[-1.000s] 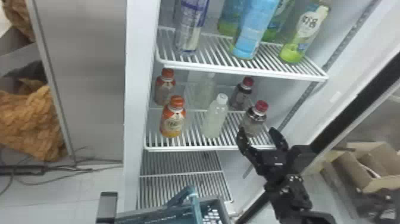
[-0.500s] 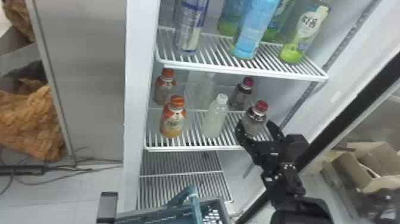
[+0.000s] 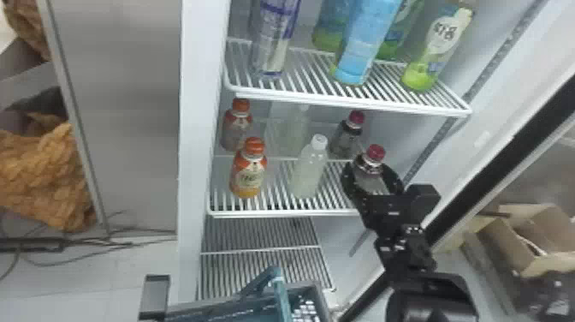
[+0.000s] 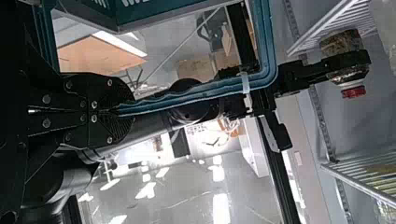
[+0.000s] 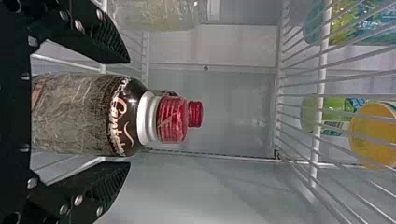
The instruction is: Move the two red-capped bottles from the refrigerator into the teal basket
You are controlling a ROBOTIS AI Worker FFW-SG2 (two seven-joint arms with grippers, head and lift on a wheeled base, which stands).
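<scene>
At near left, the left wrist view shows the left gripper [image 4: 112, 112] clamped on the teal basket's [image 3: 239, 307] handle [image 4: 187, 95]. Beyond, rightward, stand labelled orange-capped bottles [image 3: 249, 173], a cloudy white-capped bottle [image 3: 307, 175], then two red-capped bottles [image 3: 370, 173], the nearer, script-labelled, between the right gripper's [image 3: 372, 176] spread fingers.

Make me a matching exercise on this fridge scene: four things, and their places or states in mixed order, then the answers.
1. Left gripper
2. Blue bottle
3. Front red-capped bottle
4. Front white-capped bottle

A. On the upper shelf
B. Beside the front orange-capped bottle
C. Closed on the basket's handle
D. Between the right gripper's parted fingers

Pairs: 1-C, 2-A, 3-D, 4-B
</scene>
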